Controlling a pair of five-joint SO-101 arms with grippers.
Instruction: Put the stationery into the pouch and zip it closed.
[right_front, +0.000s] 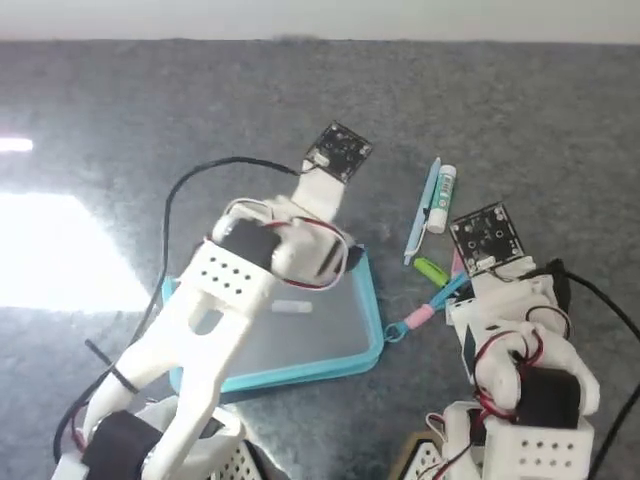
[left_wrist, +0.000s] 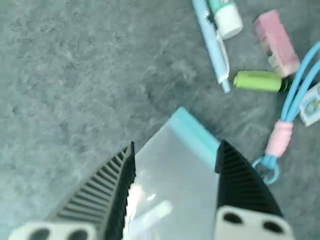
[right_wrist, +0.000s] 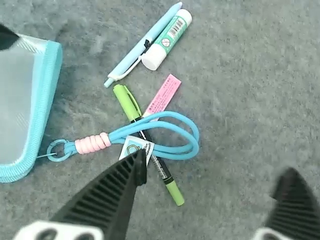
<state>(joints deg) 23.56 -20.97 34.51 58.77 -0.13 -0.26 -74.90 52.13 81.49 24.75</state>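
Hovering over pouch (right_front: 375, 300) corner, left hand (left_wrist: 176, 145) is being held spread, nothing pinched. Right hand (right_wrist: 217, 164) is being held spread above strap (right_wrist: 92, 143) and marker (right_wrist: 127, 102). Pouch is lying flat on desk (right_front: 150, 100); pen (right_wrist: 142, 45), glue (right_wrist: 167, 32) and eraser (right_wrist: 162, 95) are lying just beside it, outside. Pouch is being judged light, floppy, slick, likely to slide; stiffer teal rim is being favoured for grip. Pen and glue are being judged light, rigid, prone to rolling; mid-barrel pinch is being advised.

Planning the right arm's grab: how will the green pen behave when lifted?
The green pen looks slim and stiff, probably light. Its round barrel may roll. The blue strap crosses it, so lifting could snag that.
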